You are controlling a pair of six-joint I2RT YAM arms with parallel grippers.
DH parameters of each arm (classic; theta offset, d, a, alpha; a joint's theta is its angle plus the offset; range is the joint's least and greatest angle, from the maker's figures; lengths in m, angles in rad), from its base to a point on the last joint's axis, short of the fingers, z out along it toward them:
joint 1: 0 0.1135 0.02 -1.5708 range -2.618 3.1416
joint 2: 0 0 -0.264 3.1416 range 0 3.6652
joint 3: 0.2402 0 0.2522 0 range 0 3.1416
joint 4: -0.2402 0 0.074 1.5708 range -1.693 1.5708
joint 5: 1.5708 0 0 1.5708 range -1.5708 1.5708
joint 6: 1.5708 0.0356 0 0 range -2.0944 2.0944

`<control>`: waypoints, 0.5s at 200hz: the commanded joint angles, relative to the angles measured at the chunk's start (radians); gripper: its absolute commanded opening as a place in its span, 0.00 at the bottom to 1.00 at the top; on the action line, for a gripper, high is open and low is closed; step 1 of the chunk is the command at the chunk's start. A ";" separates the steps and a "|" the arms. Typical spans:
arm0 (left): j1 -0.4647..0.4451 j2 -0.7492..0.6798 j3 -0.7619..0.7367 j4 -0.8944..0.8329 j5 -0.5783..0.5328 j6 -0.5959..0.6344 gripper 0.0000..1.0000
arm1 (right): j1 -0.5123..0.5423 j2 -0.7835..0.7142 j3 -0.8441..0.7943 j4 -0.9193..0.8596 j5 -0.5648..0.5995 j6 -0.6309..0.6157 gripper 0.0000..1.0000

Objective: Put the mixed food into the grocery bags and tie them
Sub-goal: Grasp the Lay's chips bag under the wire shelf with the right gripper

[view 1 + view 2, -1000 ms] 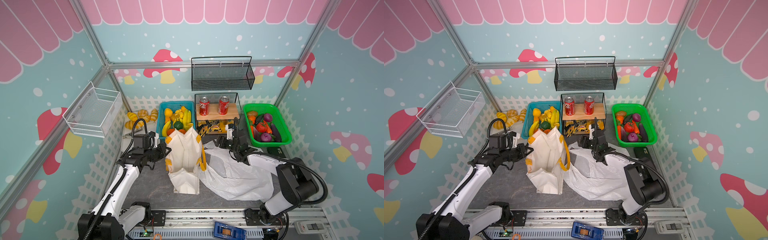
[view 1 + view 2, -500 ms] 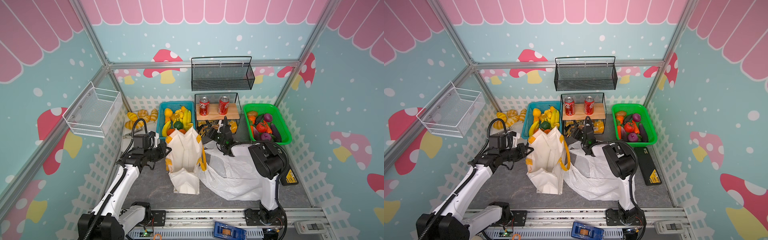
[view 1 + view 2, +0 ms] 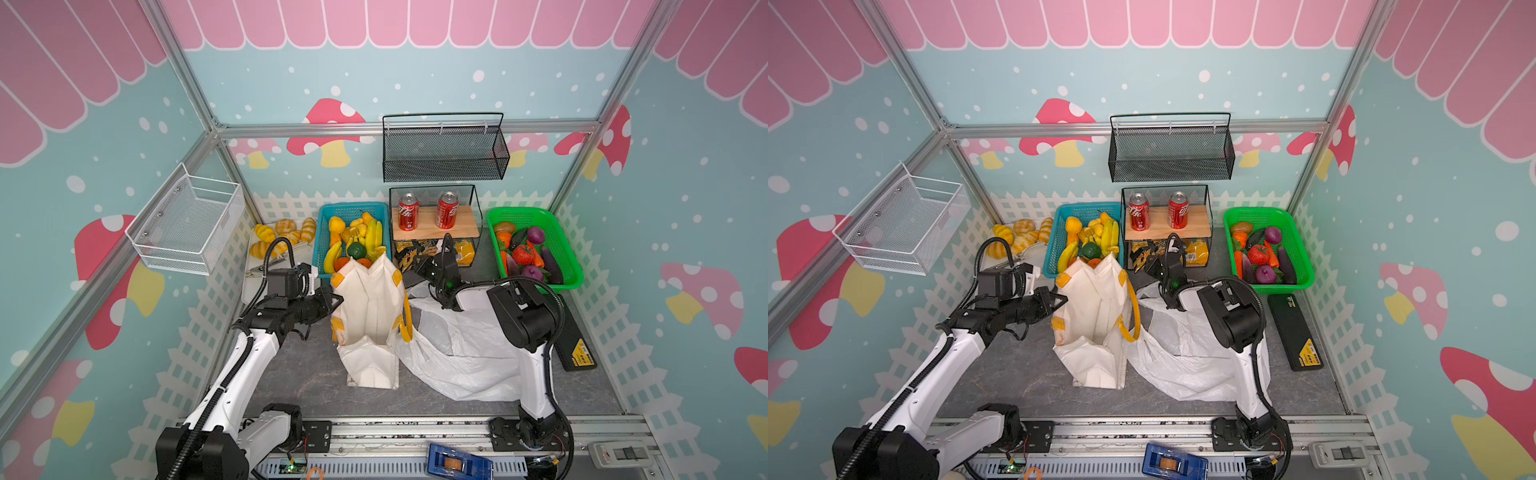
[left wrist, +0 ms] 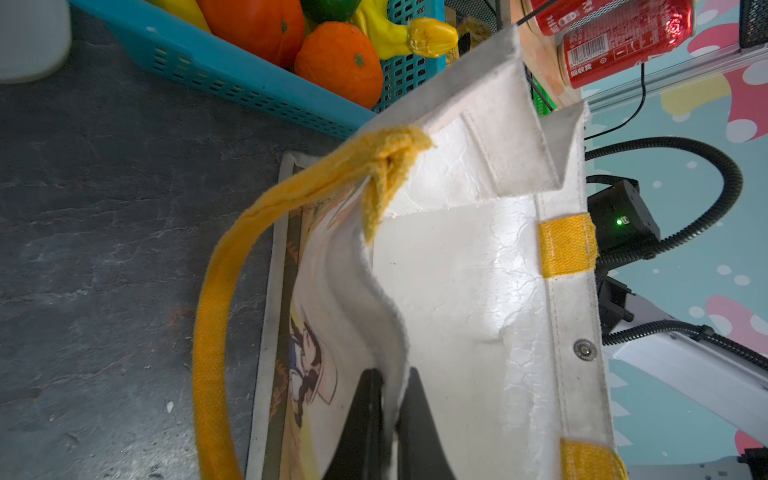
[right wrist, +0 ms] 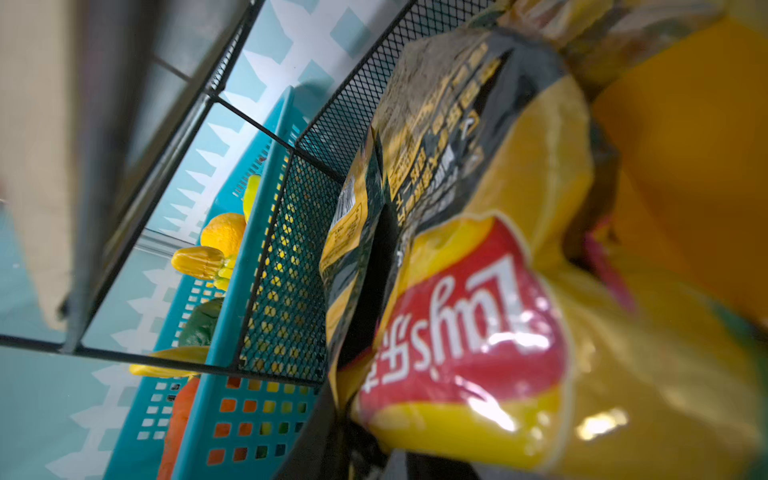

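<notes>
- Swinging in from the right side over the last second, the right arm [image 3: 519, 316] has folded its elbow toward the middle. The right jaws have slid left to the mouth of the wire rack's lower level. The left arm [image 3: 249, 357] and the tote [image 3: 370, 307] have not shifted.
- The black-and-yellow packet [image 3: 409, 254] lies in that lower level, with the orange-yellow packet [image 3: 464, 252] beside it on the green basket's side.
- The right jaws sit right at the black-and-yellow packet. In the right wrist view its crinkled black back [image 5: 440, 124] and a yellow face with a red logo [image 5: 478, 345] crowd the lens. I cannot tell whether these are one packet, nor whether the jaws are clenched on it.
- Directly above hangs the wooden shelf [image 3: 467, 226], which carries two red cans [image 3: 408, 212]. The rack's wire frame and mesh wall [image 5: 291, 249] close in at the side, and the blue basket [image 3: 322, 237] of fruit stands just beyond the mesh.
- The tote stands upright and open, just in front of the blue basket. The left jaws are clenched on its cream rim, with the fingers [image 4: 365, 419] on either side of the cloth.
- The white plastic bag [image 3: 457, 357] lies crumpled on the tabletop [image 3: 307, 374], touching the tote, under the right forearm.
- The toy vegetables [image 3: 524, 254] fill the green basket [image 3: 519, 214], well apart from both jaws. A flat black box [image 3: 575, 336] lies in front of it.
</notes>
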 commanded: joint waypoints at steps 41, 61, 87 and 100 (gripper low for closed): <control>-0.002 -0.007 -0.013 0.028 0.001 -0.003 0.00 | 0.000 -0.196 -0.164 0.131 -0.034 -0.015 0.03; -0.002 -0.012 -0.014 0.027 -0.005 -0.002 0.00 | 0.004 -0.297 -0.245 0.133 -0.055 -0.019 0.00; -0.002 -0.018 -0.013 0.029 -0.017 -0.003 0.00 | 0.002 -0.470 -0.375 0.071 -0.077 -0.071 0.00; -0.002 -0.020 -0.013 0.031 -0.018 -0.008 0.00 | 0.002 -0.586 -0.445 0.001 -0.077 -0.135 0.00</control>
